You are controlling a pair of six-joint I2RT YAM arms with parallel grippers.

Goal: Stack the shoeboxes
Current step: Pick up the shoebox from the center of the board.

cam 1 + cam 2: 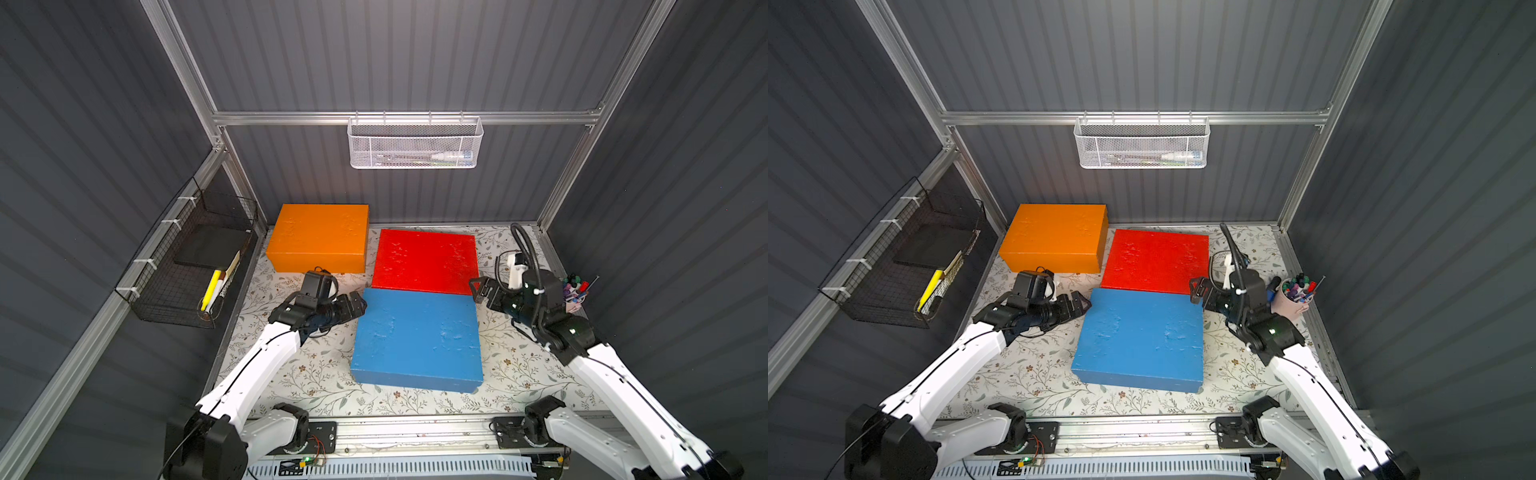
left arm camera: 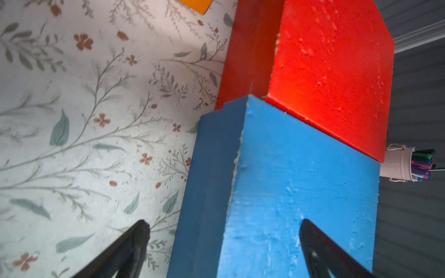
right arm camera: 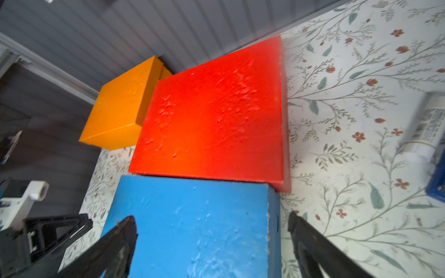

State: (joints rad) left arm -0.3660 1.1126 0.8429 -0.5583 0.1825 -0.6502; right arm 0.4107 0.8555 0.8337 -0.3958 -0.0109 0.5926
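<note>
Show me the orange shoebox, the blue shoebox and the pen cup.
orange shoebox (image 1: 320, 229): in a top view, middle of the lid.
blue shoebox (image 3: 192, 216): right wrist view, on the lid.
pen cup (image 1: 1289, 309): in a top view, pink side wall.

Floral-patterned table (image 1: 291, 374); orange shoebox (image 1: 318, 235) far left; red shoebox (image 1: 424, 259) far centre, just beside it; blue shoebox (image 1: 417, 336) nearer, edge against the red; cup of pens (image 1: 1292, 301) far right.

white arm shells (image 1: 257, 361), black joints (image 1: 571, 330), black triangular tool fingers (image 2: 131, 240), looped black cable (image 1: 528, 249)
</note>
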